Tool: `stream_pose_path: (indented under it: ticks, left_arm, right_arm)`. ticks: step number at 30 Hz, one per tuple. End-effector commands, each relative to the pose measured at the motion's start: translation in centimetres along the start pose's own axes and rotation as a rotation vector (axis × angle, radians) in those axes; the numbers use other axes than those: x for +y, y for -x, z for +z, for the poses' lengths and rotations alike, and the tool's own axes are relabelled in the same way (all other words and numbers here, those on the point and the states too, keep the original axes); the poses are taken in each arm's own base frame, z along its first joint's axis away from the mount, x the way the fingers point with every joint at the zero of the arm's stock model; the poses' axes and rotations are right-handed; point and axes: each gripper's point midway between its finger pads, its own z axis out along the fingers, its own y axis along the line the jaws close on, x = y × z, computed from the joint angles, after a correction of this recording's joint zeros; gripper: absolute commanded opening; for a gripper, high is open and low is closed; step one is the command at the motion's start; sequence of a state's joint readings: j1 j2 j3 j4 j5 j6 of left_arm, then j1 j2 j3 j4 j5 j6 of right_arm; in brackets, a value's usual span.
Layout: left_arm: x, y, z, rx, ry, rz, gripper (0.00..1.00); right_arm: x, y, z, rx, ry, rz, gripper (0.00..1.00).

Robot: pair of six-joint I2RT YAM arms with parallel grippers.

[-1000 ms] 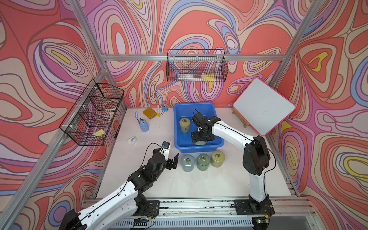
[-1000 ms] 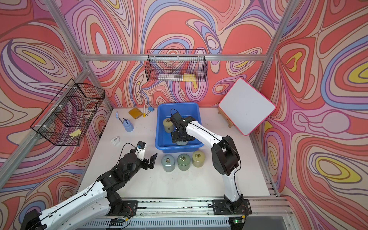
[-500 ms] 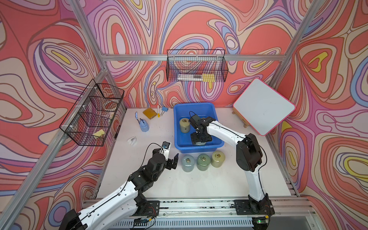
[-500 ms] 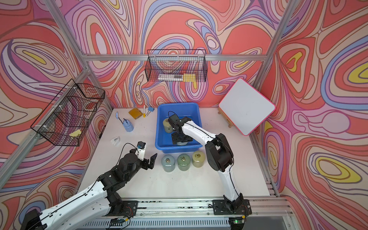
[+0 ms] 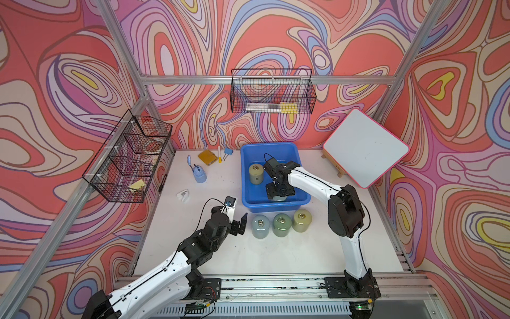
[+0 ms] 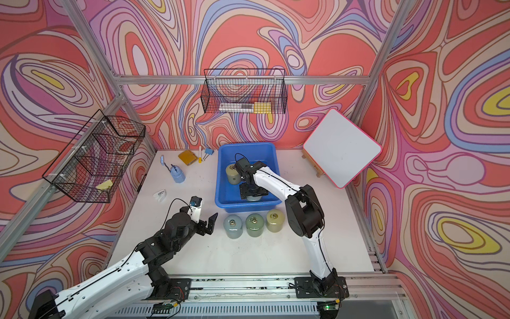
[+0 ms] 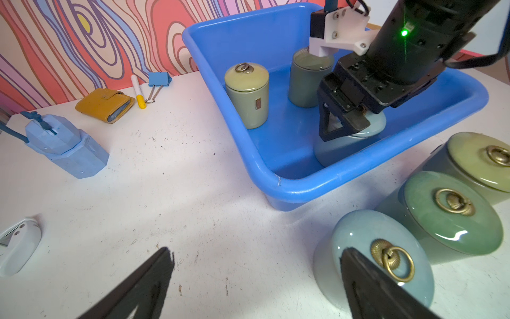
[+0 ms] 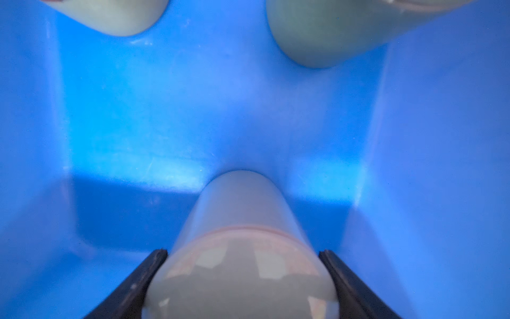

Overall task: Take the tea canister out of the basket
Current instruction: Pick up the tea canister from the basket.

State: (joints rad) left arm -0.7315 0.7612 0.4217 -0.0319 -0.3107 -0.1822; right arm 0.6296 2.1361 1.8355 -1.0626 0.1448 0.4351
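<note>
The blue basket (image 5: 276, 203) stands at the back middle of the table. My right gripper (image 5: 278, 193) reaches down into its near end and is shut on a pale blue tea canister (image 7: 339, 149). In the right wrist view its fingers (image 8: 154, 265) press on both sides of the lid (image 8: 242, 215). That canister stands on the basket's floor. A yellow-green canister (image 5: 255, 173) and a grey-green one (image 7: 306, 82) also stand in the basket. My left gripper (image 5: 238, 221) hangs open over the table in front of the basket's left corner, with nothing between its fingers.
Three canisters stand in a row in front of the basket: pale blue (image 5: 260, 226), green (image 5: 282, 224) and yellow (image 5: 302, 219). A blue holder (image 5: 199, 174), a yellow wallet (image 5: 207, 157) and a small white clip (image 5: 183, 194) lie left. A tilted whiteboard (image 5: 364, 147) stands right.
My right gripper has closed on the pale blue canister in the basket, and its arm has shifted a little. The left arm has not moved.
</note>
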Motion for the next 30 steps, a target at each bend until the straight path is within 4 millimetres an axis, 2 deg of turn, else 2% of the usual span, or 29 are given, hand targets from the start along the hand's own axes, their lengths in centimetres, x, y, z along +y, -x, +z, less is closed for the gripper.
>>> stream_pose_path:
  ticks: [1, 15, 30]
  left_arm:
    - [0.2, 1.2, -0.2, -0.034, 0.011, -0.002, 0.99]
    - [0.3, 1.2, -0.2, -0.032, 0.014, -0.002, 0.99]
    - [0.5, 1.3, -0.4, -0.043, 0.024, -0.006, 0.99]
  right_arm:
    - [-1.9, 0.3, 0.0, -0.007, -0.080, -0.008, 0.53]
    - [-2.5, 2.5, -3.2, -0.080, -0.035, 0.013, 0.50]
    - [-2.6, 3.7, -5.9, -0.124, 0.002, 0.020, 0.49]
